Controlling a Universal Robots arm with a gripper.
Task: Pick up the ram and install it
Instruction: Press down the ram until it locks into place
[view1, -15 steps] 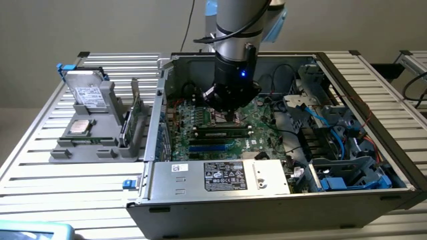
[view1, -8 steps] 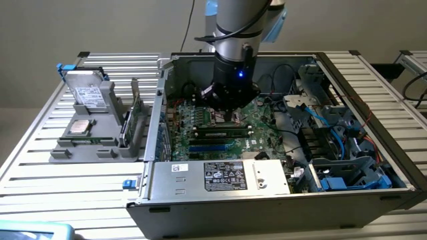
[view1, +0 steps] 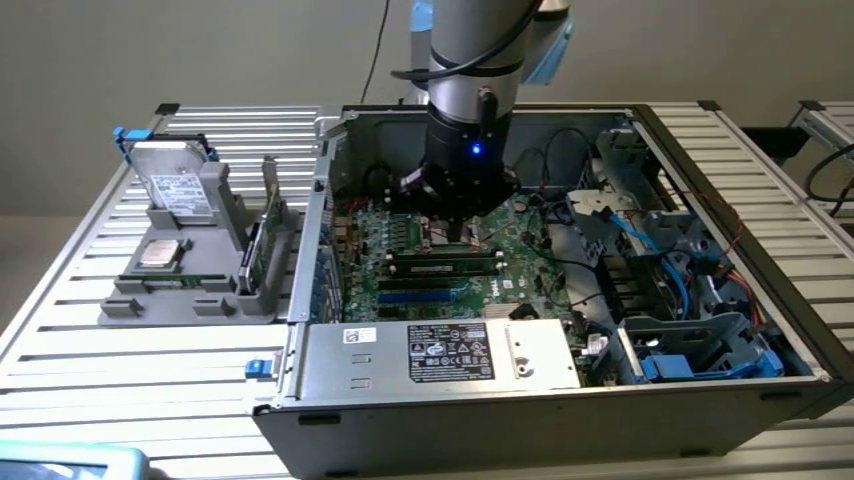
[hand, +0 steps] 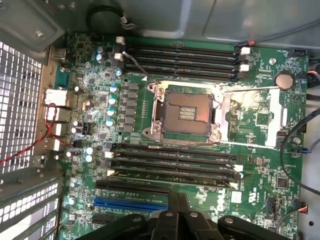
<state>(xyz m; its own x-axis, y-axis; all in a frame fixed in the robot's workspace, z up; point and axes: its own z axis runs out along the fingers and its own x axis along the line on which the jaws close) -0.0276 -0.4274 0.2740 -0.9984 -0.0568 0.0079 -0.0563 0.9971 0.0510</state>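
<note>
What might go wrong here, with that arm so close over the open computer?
1. The ram lies along a slot close below the gripper. If it sits slightly crooked, pressing down may bend it or leave it half seated.
2. The open CPU socket is beside the slots, so a sideways slip might hit its exposed contacts.
3. A thin wire crosses the motherboard near the socket and may snag.

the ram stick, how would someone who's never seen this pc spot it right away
Start at the open computer case on the slatted table, then look at the green motherboard on its floor. Below the arm's hand, the ram lies seated in a slot: a long, thin dark stick with a pale label, unlike the blue slot beside it.
</note>
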